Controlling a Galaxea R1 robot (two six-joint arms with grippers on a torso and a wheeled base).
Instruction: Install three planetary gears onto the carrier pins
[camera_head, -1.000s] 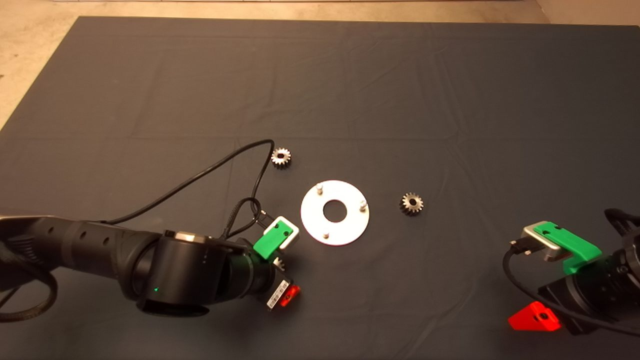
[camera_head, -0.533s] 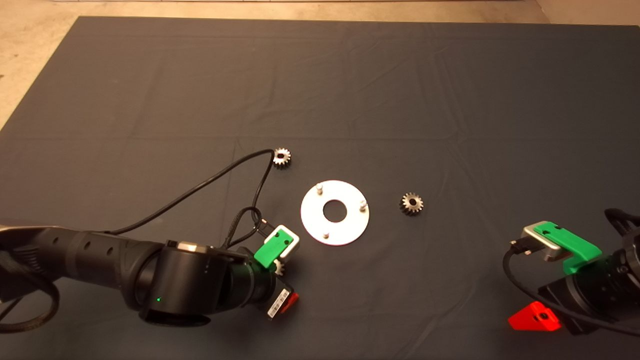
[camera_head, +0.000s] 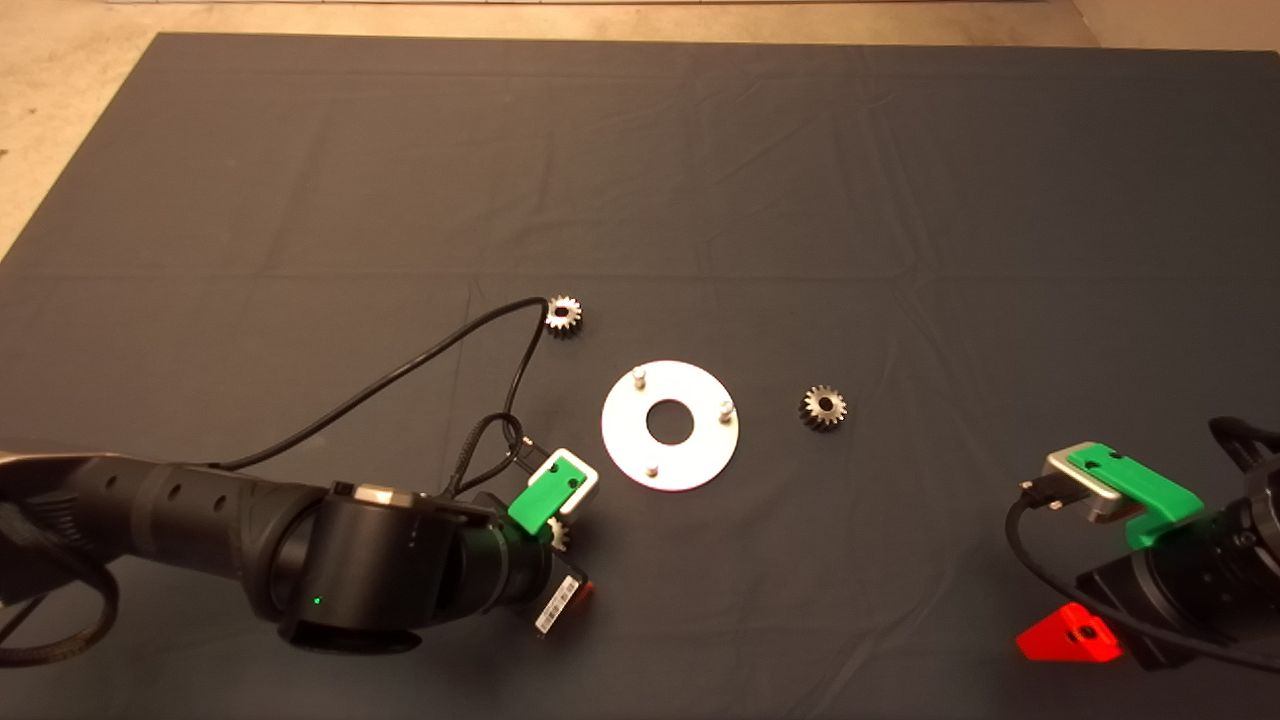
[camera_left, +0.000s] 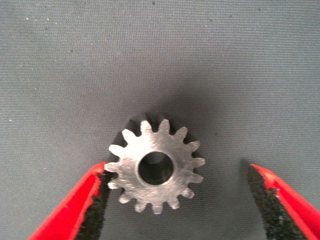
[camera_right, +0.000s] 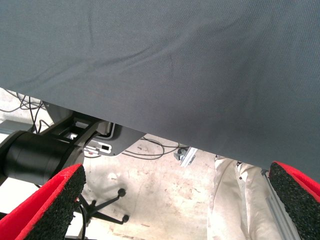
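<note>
Planetary gears lie off the disc (camera_head: 670, 425): one gear (camera_left: 155, 166) sits flat on the mat (camera_head: 640, 180) between the parted fingers of the left gripper (camera_left: 175, 205), one pad (camera_left: 97, 200) touching its teeth, nearer than the disc. Right gripper (camera_right: 175, 200) waits open, well right of the disc. Three carrier pins (camera_head: 639, 376) stand bare. A second gear (camera_head: 823, 407) lies just right of the disc, a third (camera_head: 563, 315) beyond it.

Black tubular left arm (camera_head: 200, 520), green camera mount (camera_head: 545, 488), red fingers (camera_left: 75, 207) with gritty black pads, looping black cable (camera_head: 400, 360)
</note>
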